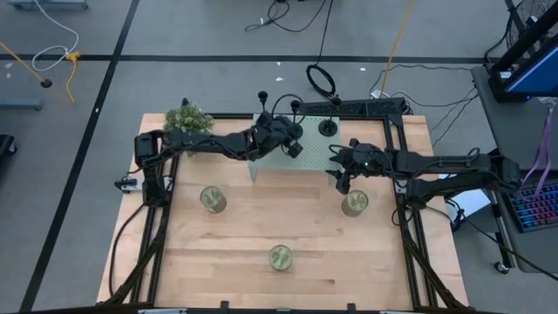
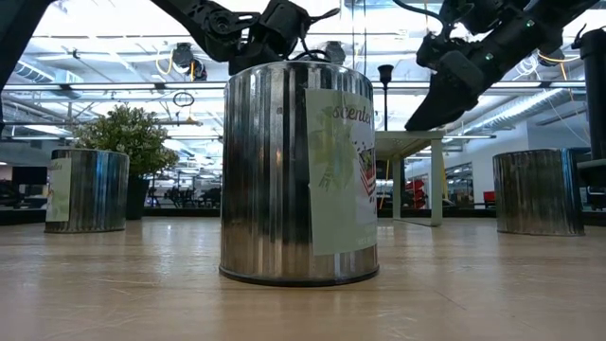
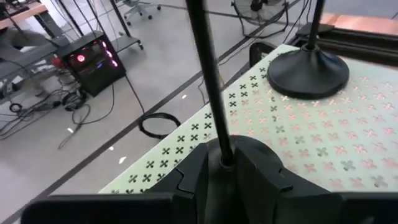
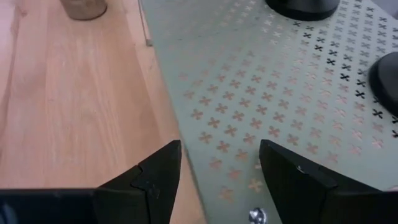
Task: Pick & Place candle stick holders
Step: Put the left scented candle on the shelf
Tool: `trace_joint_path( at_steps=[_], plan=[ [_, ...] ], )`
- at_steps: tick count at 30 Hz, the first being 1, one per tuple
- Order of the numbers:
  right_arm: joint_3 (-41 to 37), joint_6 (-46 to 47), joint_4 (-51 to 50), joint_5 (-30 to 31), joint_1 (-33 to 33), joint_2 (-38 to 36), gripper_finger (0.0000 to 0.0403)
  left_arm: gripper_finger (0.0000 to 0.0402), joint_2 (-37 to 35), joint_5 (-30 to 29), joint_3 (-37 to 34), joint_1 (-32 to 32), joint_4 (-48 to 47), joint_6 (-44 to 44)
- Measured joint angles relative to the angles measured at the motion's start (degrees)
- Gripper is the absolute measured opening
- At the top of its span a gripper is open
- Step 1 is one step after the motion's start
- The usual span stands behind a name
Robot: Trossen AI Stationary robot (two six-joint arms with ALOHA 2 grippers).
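Three matte-black candle stick holders stand at the far middle on a pale green cross-patterned stand with legs. Their knobs show in the high view: one at the left (image 1: pixel 261 96), one in the middle (image 1: pixel 295 105), one at the right (image 1: pixel 336 103). My left gripper (image 1: pixel 286 137) is not yet shut on the middle holder's stem (image 3: pixel 211 93). The right holder rests on its disc base (image 3: pixel 308 71) just beyond. My right gripper (image 4: pixel 217 171) hangs open and empty above the stand's near edge, right of the holders (image 1: pixel 338 170). My left gripper is at the thin stem low down (image 3: pixel 222 148), its two fingers (image 3: pixel 261 171) apart. The fingers come level from the table's left and lie across the stem. The stem stands about upright above them. The base shows behind the fingers, resting on the stand.
Three squat metallic jars stand on the wooden table: left (image 1: pixel 213 199), right (image 1: pixel 355 202), near middle (image 1: pixel 280 257). A small green plant (image 1: pixel 187 118) sits at the far left. A black frame (image 1: pixel 375 109) runs along the far and side edges.
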Motion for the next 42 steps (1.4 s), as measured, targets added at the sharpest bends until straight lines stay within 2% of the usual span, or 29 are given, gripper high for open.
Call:
trace_joint_path(
  at_steps=[7, 11, 19, 22, 26, 30, 34, 40, 42],
  plan=[
    [0.0, 0.43, -0.3, 0.17, 2.54, -0.02, 0.021, 0.0086, -2.62, -0.82, -0.04, -4.39, -5.08, 0.21],
    [0.0, 0.61, -0.52, 0.17, 3.78, -0.02, 0.021, 0.0086, -8.23, -4.09, 0.02, -7.48, -11.92, 0.9],
    [0.04, 0.93, -0.56, 0.34, 7.0, -0.04, 0.021, 0.0085, -22.64, -4.0, 0.02, -14.55, -31.48, 1.67],
    [-0.06, -1.84, 0.73, 3.53, 7.39, -0.16, 0.021, 0.0085, -27.26, -4.04, 0.02, -16.66, -36.22, 0.58],
    [-0.04, -3.05, 1.57, 13.18, 7.26, -0.28, 0.021, 0.0085, -31.99, -0.88, 0.02, -19.4, -45.35, -2.68],
    [-0.04, -6.53, 0.54, 12.9, 7.52, -0.3, 0.021, 0.0085, -34.73, 6.85, 0.02, -21.78, -57.48, -7.01],
    [-0.04, -7.84, 0.76, 12.25, 8.53, -1.73, 0.021, 0.0085, -34.63, 8.67, -0.55, -24.49, -67.1, -17.97],
    [-0.04, -5.28, 2.18, 12.06, 11.43, -7.2, 0.021, 0.0085, -34.11, 8.81, -9.56, -28.52, -66.6, -26.05],
    [-0.04, -3.95, 2.0, 12.06, 12.35, -8.56, 0.021, 0.0085, -34.28, 10.54, -12.86, -29.36, -66.2, -28.92]
  ],
)
